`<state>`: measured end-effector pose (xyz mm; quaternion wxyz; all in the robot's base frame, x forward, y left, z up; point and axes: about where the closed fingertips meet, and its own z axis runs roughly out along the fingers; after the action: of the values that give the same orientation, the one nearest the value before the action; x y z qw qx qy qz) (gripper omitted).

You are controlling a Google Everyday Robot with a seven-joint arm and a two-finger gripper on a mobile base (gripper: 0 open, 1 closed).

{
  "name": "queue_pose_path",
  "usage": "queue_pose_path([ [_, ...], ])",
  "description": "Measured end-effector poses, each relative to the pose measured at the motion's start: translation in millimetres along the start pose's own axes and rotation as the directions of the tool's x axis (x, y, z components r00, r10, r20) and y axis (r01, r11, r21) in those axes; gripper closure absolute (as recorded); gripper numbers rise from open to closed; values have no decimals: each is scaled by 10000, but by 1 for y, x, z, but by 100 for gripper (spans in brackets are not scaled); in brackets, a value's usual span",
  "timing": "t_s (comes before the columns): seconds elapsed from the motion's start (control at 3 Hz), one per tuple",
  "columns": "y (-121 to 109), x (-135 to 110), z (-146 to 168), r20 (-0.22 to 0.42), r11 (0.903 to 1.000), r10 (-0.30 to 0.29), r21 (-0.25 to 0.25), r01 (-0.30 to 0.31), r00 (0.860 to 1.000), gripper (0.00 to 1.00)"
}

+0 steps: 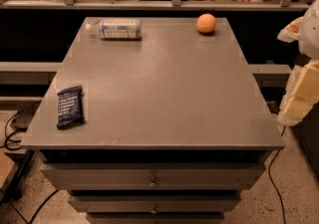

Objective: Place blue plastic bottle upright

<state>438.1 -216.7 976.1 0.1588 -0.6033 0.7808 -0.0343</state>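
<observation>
The blue plastic bottle [115, 29] lies on its side at the back left of the grey table top [159, 93]. Its white cap points left and a pale label band wraps its middle. My gripper shows partly in the camera view. Only cream and white parts of it appear at the right edge, beyond the table's right side and well away from the bottle.
An orange ball [206, 23] rests at the back right of the table. A flat dark blue snack wrapper [70, 106] lies near the front left edge. Drawers [152, 180] sit under the top. Cables trail on the floor at left, and a railing runs behind.
</observation>
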Motion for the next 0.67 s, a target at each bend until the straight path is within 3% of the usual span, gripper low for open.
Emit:
queue_pose_path([
  [0.33, 0, -1, -1, 8, 10000, -17, 32, 17, 10000, 0],
  [0.67, -4, -17, -4, 169, 9968, -776, 212, 773, 9968, 0],
])
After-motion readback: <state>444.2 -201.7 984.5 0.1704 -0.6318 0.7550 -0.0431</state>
